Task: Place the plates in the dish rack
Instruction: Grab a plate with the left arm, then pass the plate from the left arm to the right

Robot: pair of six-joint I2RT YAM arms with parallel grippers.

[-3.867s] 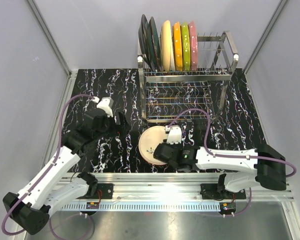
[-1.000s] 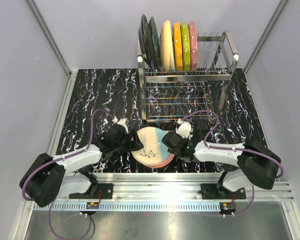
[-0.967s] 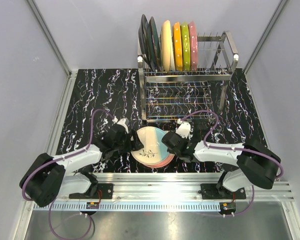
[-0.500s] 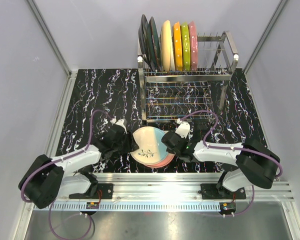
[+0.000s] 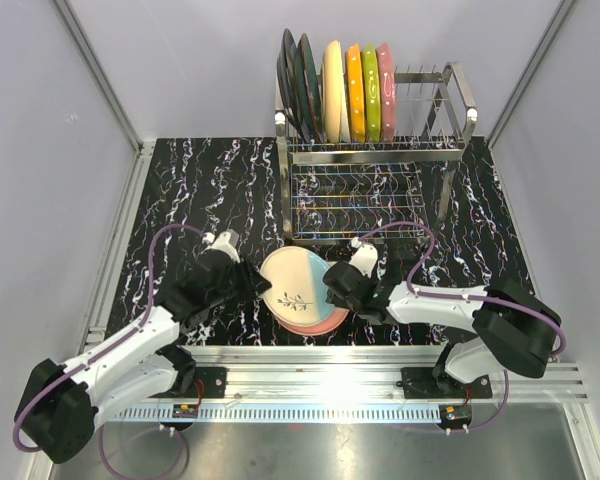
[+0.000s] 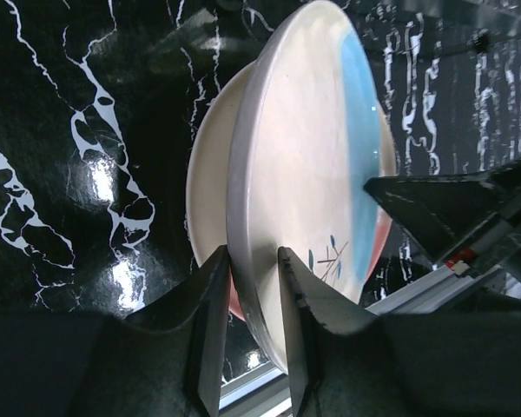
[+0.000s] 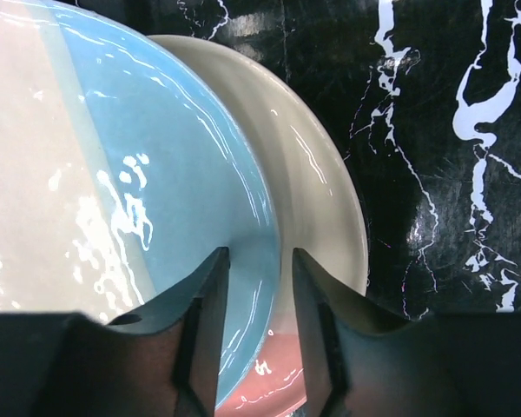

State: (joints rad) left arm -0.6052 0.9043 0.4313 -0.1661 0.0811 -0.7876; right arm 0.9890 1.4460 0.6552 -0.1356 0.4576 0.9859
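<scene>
A pale blue-and-cream plate (image 5: 292, 290) with a sprig is tilted up off another plate at the table's front. My left gripper (image 6: 253, 261) is shut on its left rim, one finger under it and one on its face; from above that gripper (image 5: 259, 285) sits at the plate's left edge. My right gripper (image 7: 259, 265) stands open astride the plate's right rim (image 7: 273, 226), its fingers apart from it. Beneath lies a cream-and-pink plate (image 7: 278, 382). The dish rack (image 5: 420, 150) stands at the back with several plates (image 5: 353, 92) upright in its left half.
The rack's right-hand tines (image 5: 430, 100) hold nothing, and its lower tier (image 5: 355, 200) faces the arms. Grey walls enclose the black marbled table (image 5: 200, 190) on three sides. A metal rail (image 5: 310, 355) runs along the near edge.
My left gripper has closed on the plate's left rim and raised it, drawing it slightly left. My right gripper, shut on the right rim before, has opened.
</scene>
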